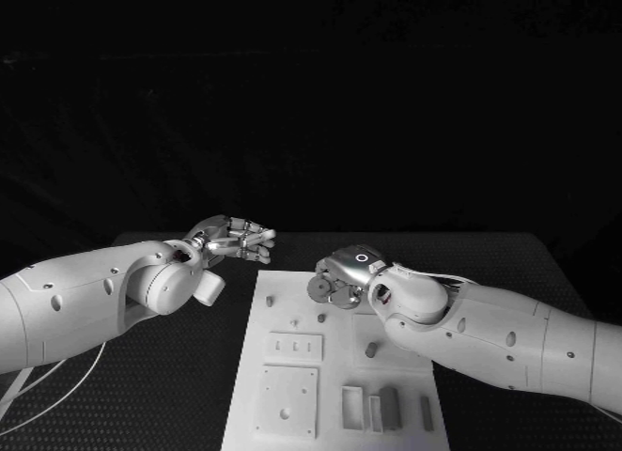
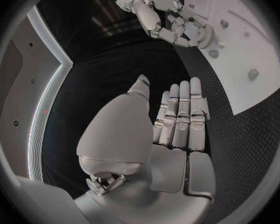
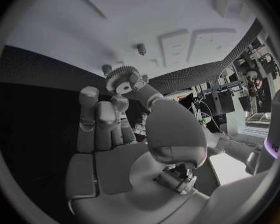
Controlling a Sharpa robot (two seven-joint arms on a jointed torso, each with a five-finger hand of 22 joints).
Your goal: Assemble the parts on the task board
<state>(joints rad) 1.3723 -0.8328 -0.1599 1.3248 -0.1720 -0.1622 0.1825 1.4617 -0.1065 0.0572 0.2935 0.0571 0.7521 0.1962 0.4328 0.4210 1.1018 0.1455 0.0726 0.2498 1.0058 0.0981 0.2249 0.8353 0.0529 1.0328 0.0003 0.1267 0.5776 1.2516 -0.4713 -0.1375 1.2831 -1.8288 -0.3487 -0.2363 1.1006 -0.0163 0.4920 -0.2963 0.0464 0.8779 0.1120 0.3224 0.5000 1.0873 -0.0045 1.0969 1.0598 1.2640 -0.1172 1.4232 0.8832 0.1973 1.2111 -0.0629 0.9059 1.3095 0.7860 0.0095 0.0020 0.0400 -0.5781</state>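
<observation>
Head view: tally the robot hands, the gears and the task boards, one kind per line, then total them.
Hands: 2 (left hand, right hand)
Gear: 1, held in the right hand
Task board: 1
Total: 4

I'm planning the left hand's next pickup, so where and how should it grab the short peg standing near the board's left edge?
Pinch the peg by its sides from straight above. It stands upright, apart from other parts. The open left hand hovers off the board.
</observation>
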